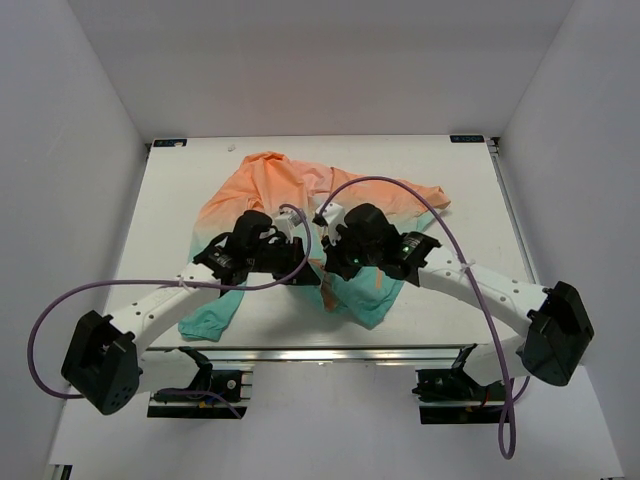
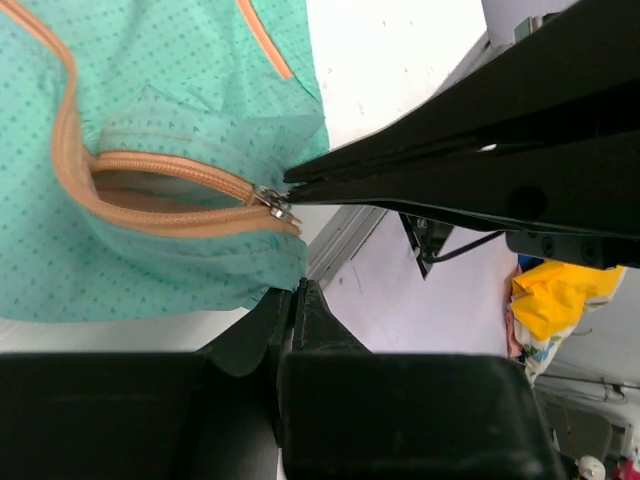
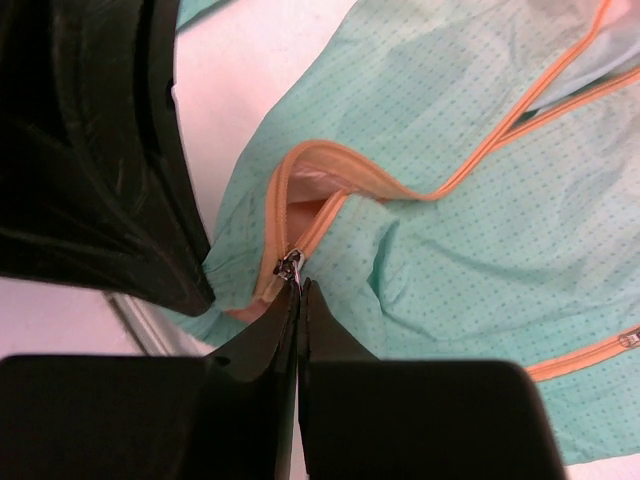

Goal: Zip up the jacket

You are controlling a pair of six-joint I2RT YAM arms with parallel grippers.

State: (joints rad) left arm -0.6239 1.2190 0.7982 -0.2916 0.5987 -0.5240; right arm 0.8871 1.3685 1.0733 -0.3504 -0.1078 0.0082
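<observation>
Your left hand [image 2: 295, 238] pinches the hem of the thin orange-to-teal fabric jacket [image 1: 290, 185] and your right hand the zipper pull; nearly the whole orange zipper [image 2: 170, 165] appears unzipped.

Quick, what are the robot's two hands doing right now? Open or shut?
Left gripper: shut on the jacket hem.
Right gripper: shut on the zipper pull.

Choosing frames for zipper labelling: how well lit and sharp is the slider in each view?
Left wrist: slider crisp, glinting slightly. Right wrist: slider sharp beside the black, detail-less right end effector. Top external: even light, soft shadows, jacket sharp, slider not visible.
</observation>
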